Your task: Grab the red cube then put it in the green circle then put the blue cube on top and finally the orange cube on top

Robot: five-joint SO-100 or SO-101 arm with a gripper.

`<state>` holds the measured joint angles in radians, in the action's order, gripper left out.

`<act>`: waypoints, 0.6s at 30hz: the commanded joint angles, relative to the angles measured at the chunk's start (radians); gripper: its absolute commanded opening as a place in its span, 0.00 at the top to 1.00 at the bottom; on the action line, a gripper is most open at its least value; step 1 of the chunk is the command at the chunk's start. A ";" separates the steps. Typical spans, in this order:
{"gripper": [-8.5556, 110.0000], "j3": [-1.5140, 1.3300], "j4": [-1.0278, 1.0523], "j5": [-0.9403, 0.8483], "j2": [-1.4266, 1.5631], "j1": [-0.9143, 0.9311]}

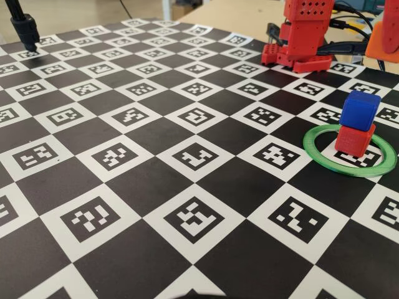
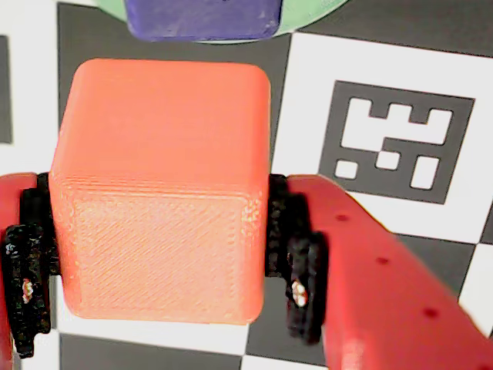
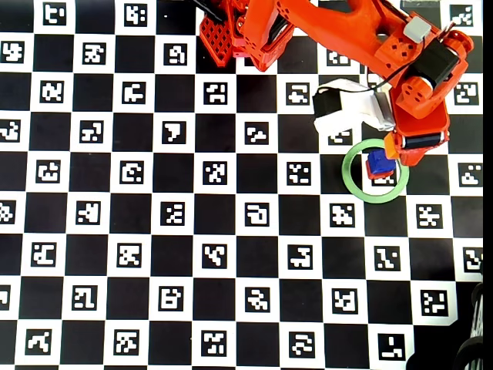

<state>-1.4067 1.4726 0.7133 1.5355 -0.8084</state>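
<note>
The red cube point(image 1: 355, 139) stands inside the green circle point(image 1: 308, 148), with the blue cube point(image 1: 360, 110) stacked on top of it, slightly twisted. In the wrist view my gripper point(image 2: 159, 262) is shut on the orange cube point(image 2: 162, 193), its black pads point(image 2: 296, 254) pressed against both sides. The cube hangs above the board, just short of the blue cube point(image 2: 200, 17) and the green circle point(image 2: 304, 11). From overhead, the gripper point(image 3: 399, 146) hovers at the upper right rim of the green circle point(image 3: 347, 173), beside the blue cube point(image 3: 377, 162). The red cube is partly hidden there.
The whole table is a black-and-white marker checkerboard point(image 1: 187, 156). The arm's red base point(image 1: 299, 37) stands at the back in the fixed view, with cables behind it. A black stand point(image 1: 25, 28) rises at the far left corner.
</note>
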 commanded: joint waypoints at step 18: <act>0.87 -0.051 -0.075 -0.012 0.064 0.041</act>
<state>-1.4634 1.4128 0.7087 1.5324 -0.7747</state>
